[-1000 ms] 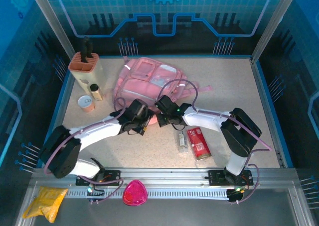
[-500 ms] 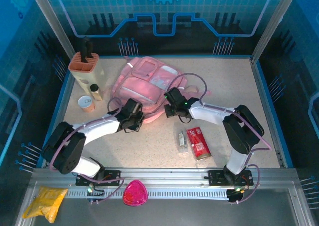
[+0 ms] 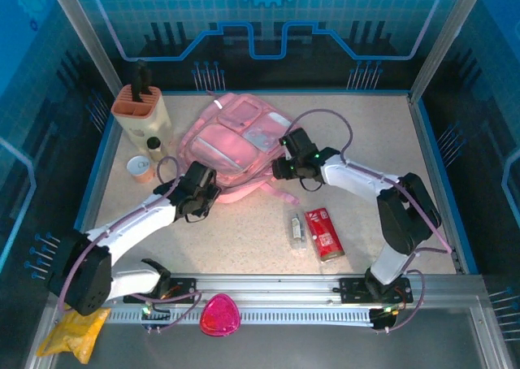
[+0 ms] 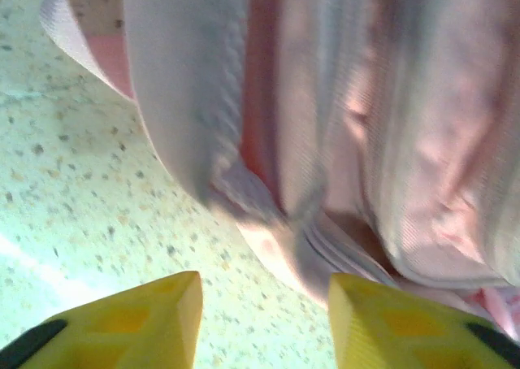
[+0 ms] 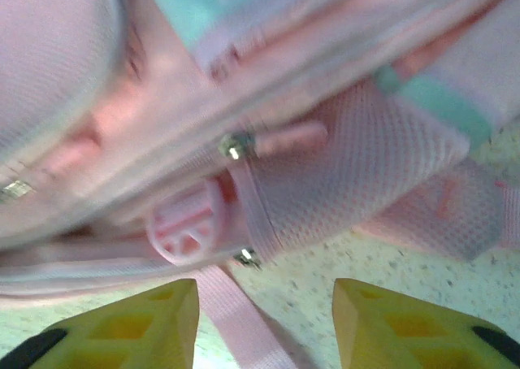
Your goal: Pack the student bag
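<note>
The student bag (image 3: 231,145) lies flat near the middle of the far edge of the worktop (image 3: 374,133). The left fingers (image 4: 122,324) and right fingers (image 5: 122,324) stand half apart at its near side, holding nothing. The step seems to be opening the bag; next, one hand must grip a zipper pull (image 5: 284,137).

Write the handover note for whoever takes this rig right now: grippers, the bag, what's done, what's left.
Left gripper: open, empty, at the near-left edge of the student bag.
Right gripper: open, empty, at the bag's right side, over a pink strap.
Bag: lying flat, mid-workspace.
Done: nothing visibly packed.
To do: red packet and small clear item lie outside the bag, near the right arm.
</note>
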